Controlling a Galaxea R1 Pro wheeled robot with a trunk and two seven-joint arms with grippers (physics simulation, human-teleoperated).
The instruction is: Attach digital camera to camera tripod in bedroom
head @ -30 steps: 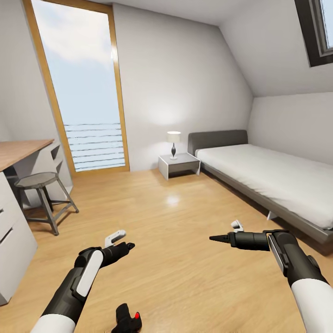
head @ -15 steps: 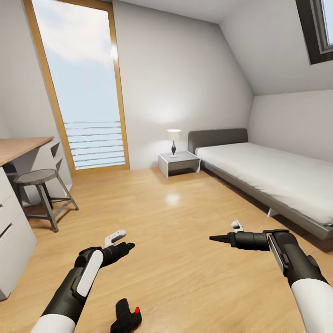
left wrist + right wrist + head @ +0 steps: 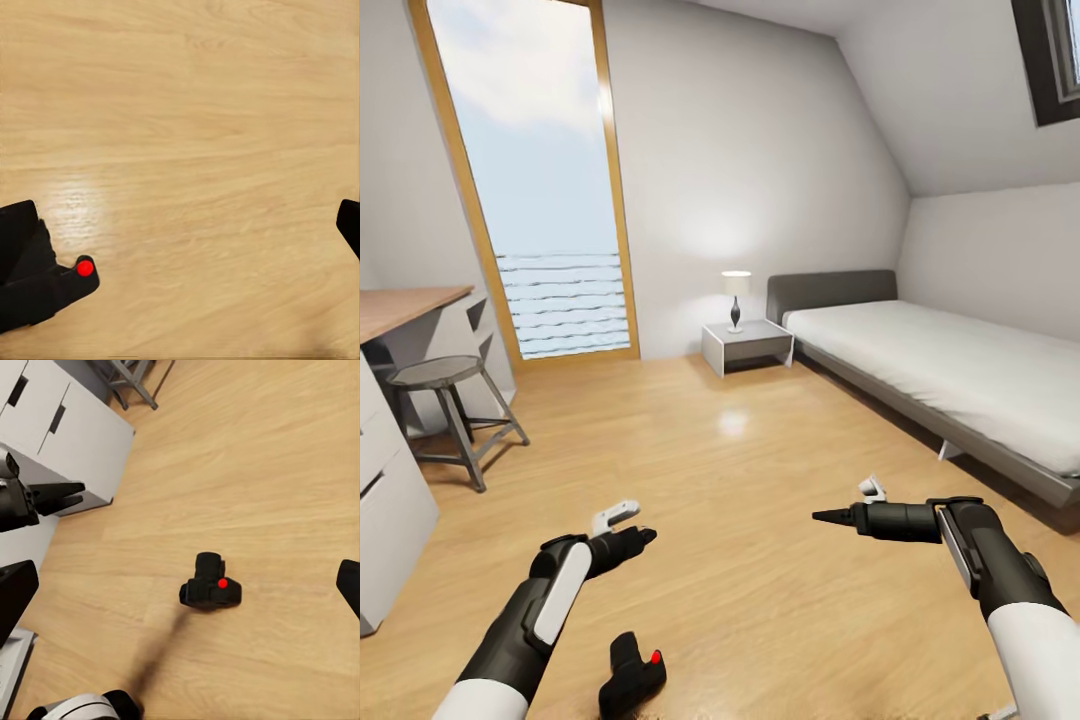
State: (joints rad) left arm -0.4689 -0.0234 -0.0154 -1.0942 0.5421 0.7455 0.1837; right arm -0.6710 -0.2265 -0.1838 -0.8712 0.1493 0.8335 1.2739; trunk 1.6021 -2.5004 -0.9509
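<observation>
**Digital camera on the floor, both arms empty above it**

The digital camera (image 3: 632,678) lies on the light wood floor (image 3: 760,470) at the bottom centre of the head view, just ahead of the robot and between its two arms — low enough that either arm could drop onto it. Its red dot faces up, and in the right wrist view the camera (image 3: 211,584) sits near the middle of the frame with bare floor all round it, touching nothing else.

The left tool (image 3: 622,530) hangs above and slightly beyond the camera, in the lower left of the head view. In the left wrist view the camera (image 3: 37,281) shows at the lower left corner, so this tool is not centred over it. Its jaws stand apart and hold nothing.

The right tool (image 3: 840,517) points leftward across the lower right of the head view — well apart from the camera. It carries nothing; how far it is open I cannot tell.

Further back stand the bed (image 3: 950,370), a nightstand with a lamp (image 3: 736,297), a stool (image 3: 450,400) and the worktop (image 3: 405,305) at the left edge. The likely first step, picking up the camera, is not yet done.
</observation>
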